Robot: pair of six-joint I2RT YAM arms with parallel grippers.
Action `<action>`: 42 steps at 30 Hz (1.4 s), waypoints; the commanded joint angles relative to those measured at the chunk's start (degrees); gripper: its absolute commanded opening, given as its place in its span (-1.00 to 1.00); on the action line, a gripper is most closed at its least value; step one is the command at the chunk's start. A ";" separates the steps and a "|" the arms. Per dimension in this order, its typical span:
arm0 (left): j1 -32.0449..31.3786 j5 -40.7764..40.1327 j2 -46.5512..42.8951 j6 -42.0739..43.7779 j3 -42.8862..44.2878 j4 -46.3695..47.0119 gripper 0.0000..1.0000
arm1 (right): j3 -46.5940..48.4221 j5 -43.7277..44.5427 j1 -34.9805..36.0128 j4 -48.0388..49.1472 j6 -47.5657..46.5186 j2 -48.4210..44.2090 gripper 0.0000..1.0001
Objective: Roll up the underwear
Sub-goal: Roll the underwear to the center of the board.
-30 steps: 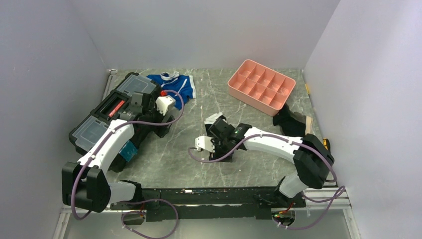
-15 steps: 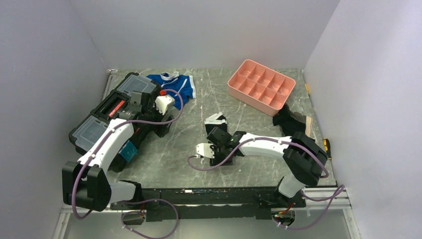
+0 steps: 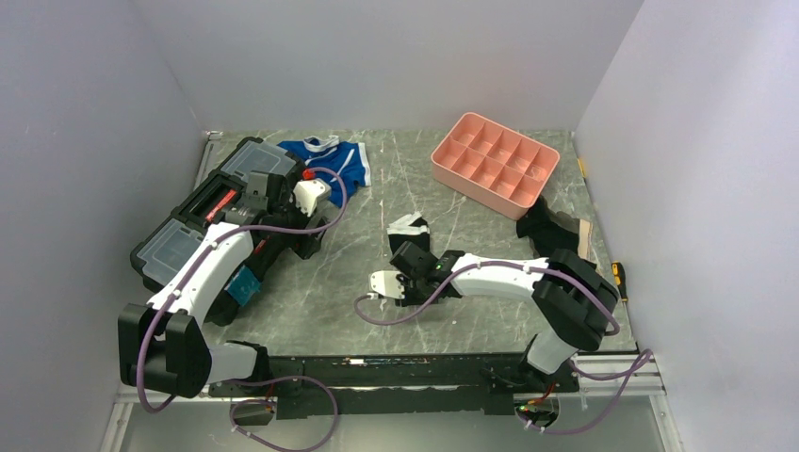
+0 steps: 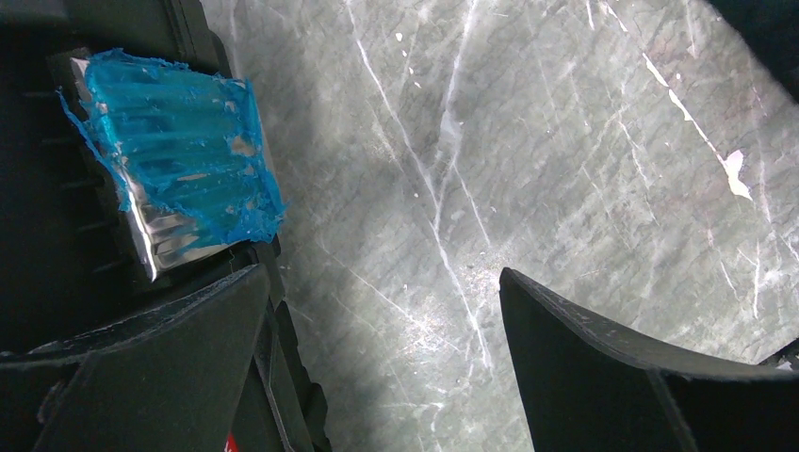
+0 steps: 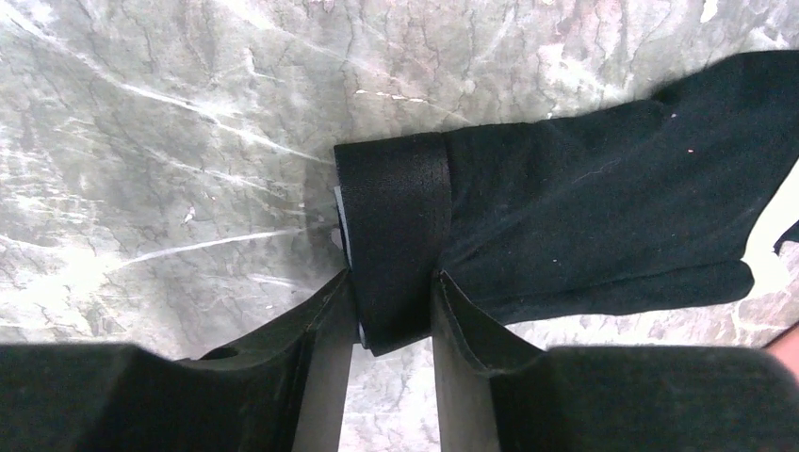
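Near the middle of the desk (image 3: pixel 320 301), most of the underwear (image 5: pixel 584 217) is hidden in the top view under the right arm's wrist; only a white-and-black corner shows on its far side. The wrist view cuts the cloth off at the right edge, and no lettering can be read there. What does show is plain black fabric lying flat on the grey marbled surface, its left end turned into a thick black band, with a sliver of white at the right edge. The right gripper (image 5: pixel 394 292) has its fingers (image 5: pixel 325 325) on both sides of that band, closing on it.

At the left, the left gripper (image 4: pixel 380 275) hangs over bare desk with its fingers spread wide, nothing between them. Its left finger is just beside a black toolbox (image 3: pixel 203 212) bearing a crinkled blue patch (image 4: pixel 174 179); what that patch is I cannot tell. Far back lie a blue-and-white shirt (image 3: pixel 330 160) and a pink tray (image 3: pixel 495 158); a dark object (image 3: pixel 551 231) near the right wall is hard to make out.
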 commanded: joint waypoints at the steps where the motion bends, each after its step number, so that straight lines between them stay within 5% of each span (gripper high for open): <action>1: 0.39 1.10 -0.86 1.20 1.80 1.40 0.99 | -1.76 -0.22 -0.05 -1.39 0.05 3.10 -0.32; 12: 0.39 4.14 -1.56 2.16 0.19 2.33 0.99 | 2.23 -7.74 -0.54 -7.37 -0.09 2.80 -1.00; 23: 0.90 8.45 -7.14 4.47 -3.81 4.31 0.99 | 12.28 -31.65 -9.65 -21.25 -0.79 5.15 -1.00; 33: 1.14 16.32 -18.28 9.38 -15.30 8.48 0.99 | 30.98 -52.86 -22.69 -45.12 -13.41 24.08 -1.00; 36: -2.64 15.05 -21.08 11.81 -18.28 8.92 0.99 | 36.58 -55.85 -24.41 -51.50 -16.78 29.85 -1.00; 42: -22.07 3.02 -18.90 13.32 -20.35 13.14 0.99 | 42.40 -58.33 -24.92 -56.92 -19.22 37.54 -1.00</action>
